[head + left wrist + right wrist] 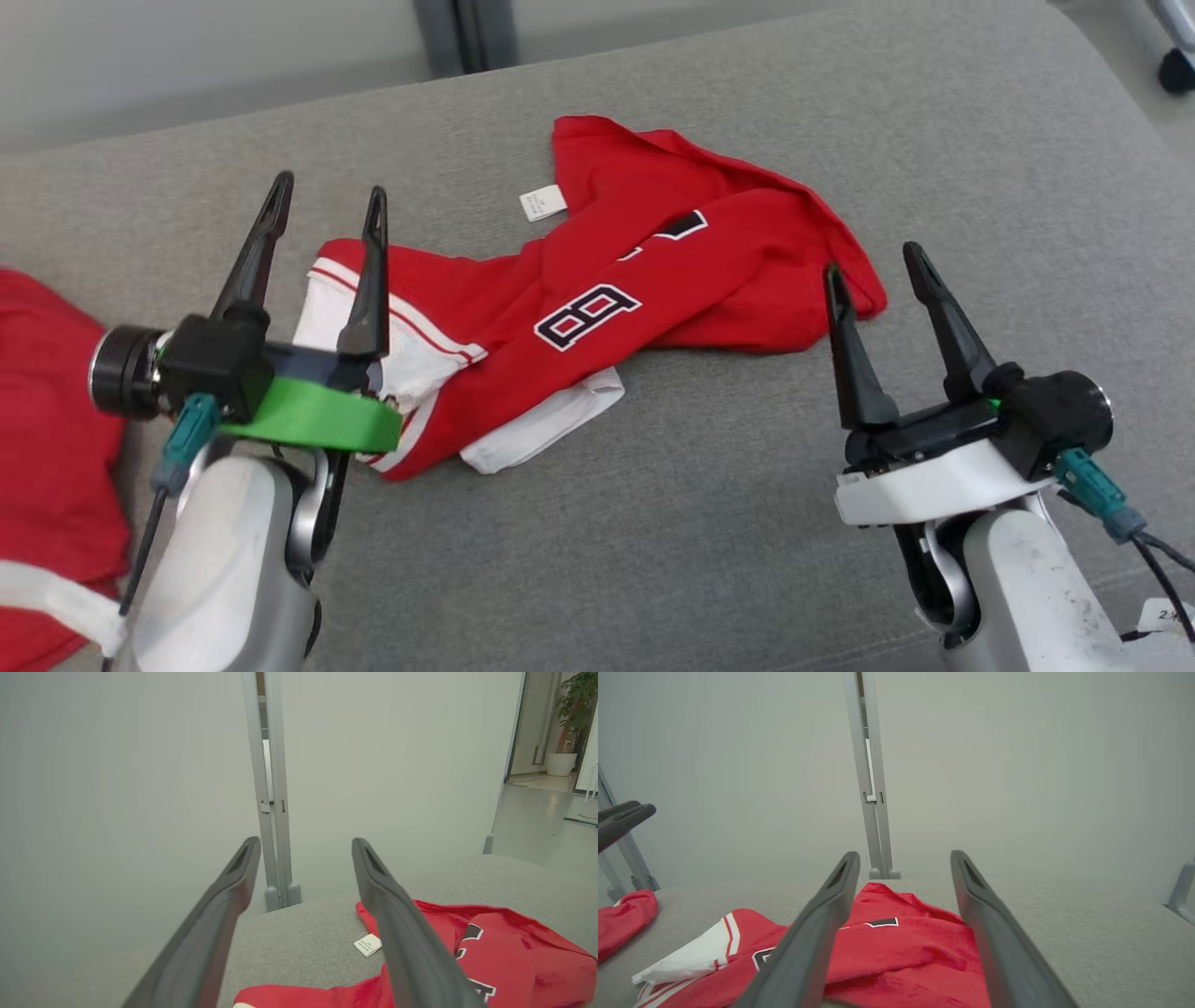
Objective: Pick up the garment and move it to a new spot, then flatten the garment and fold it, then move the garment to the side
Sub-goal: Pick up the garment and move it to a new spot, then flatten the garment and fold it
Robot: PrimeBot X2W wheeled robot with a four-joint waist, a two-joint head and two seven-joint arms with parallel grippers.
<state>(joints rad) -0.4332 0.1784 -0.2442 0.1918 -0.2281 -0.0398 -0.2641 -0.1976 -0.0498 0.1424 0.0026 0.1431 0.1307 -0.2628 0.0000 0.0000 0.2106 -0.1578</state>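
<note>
The garment [644,271] is a red jersey with white sleeves, a black-and-white number and a small white tag [542,203]; it lies crumpled across the middle of the grey cushion [709,485]. My left gripper [327,191] hovers open above the jersey's left, white-sleeved end, with nothing between its fingers. My right gripper [873,261] stands open just right of the jersey's right edge, holding nothing. The left wrist view shows the jersey [509,947] and its tag [368,944] below the open gripper [303,842]. In the right wrist view the jersey [906,956] lies under the open gripper [903,856].
A second red cloth with a white band [47,467] lies at the cushion's left edge, also seen as a red cloth [623,917] in the right wrist view. A pale wall with a grey post [273,788] stands behind the cushion. Bare cushion stretches to the front and right.
</note>
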